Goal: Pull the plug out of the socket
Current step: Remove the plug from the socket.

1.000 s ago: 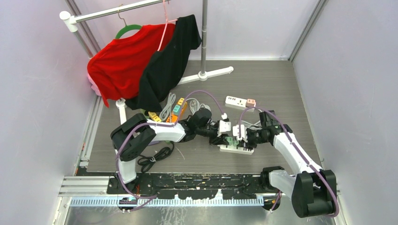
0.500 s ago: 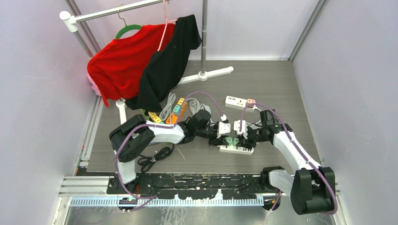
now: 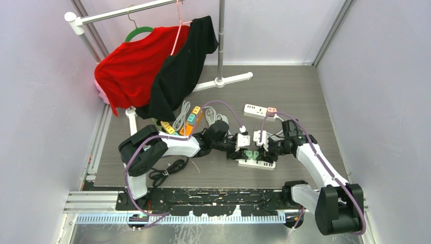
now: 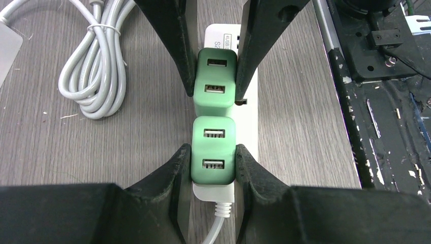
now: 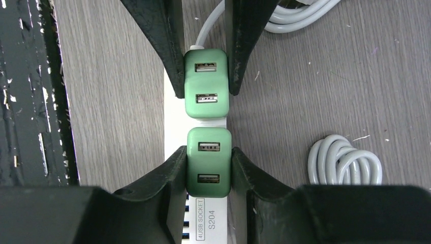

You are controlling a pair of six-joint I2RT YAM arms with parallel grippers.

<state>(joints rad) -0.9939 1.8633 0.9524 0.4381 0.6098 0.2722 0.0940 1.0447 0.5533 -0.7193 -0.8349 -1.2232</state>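
Note:
A white power strip, the socket (image 3: pixel 256 163), lies flat on the grey table with two green USB plugs side by side in it. My left gripper (image 4: pixel 212 152) is shut on the green plug (image 4: pixel 213 133) at the strip's cord end. My right gripper (image 5: pixel 209 152) is shut on the other green plug (image 5: pixel 209 175), next to the strip's USB ports. Each wrist view also shows the other gripper's black fingers clamped on the far plug (image 4: pixel 215 81) (image 5: pixel 206 84). Both plugs sit seated against the strip (image 4: pixel 248 127) (image 5: pixel 174 127). From above, the two grippers (image 3: pixel 239 150) (image 3: pixel 265 147) meet over the strip.
A coiled grey cable (image 4: pixel 91 76) (image 5: pixel 345 162) lies beside the strip. A second white power strip (image 3: pixel 255 109) lies farther back, with coloured plugs (image 3: pixel 189 121) to the left. A clothes rack with a red garment (image 3: pixel 133 66) and a black one stands at the back left. The black base rail (image 4: pixel 376 76) borders the near edge.
Both grippers keep their hold on the green plugs. The right wrist has shifted very slightly; the strip and plugs look unmoved.

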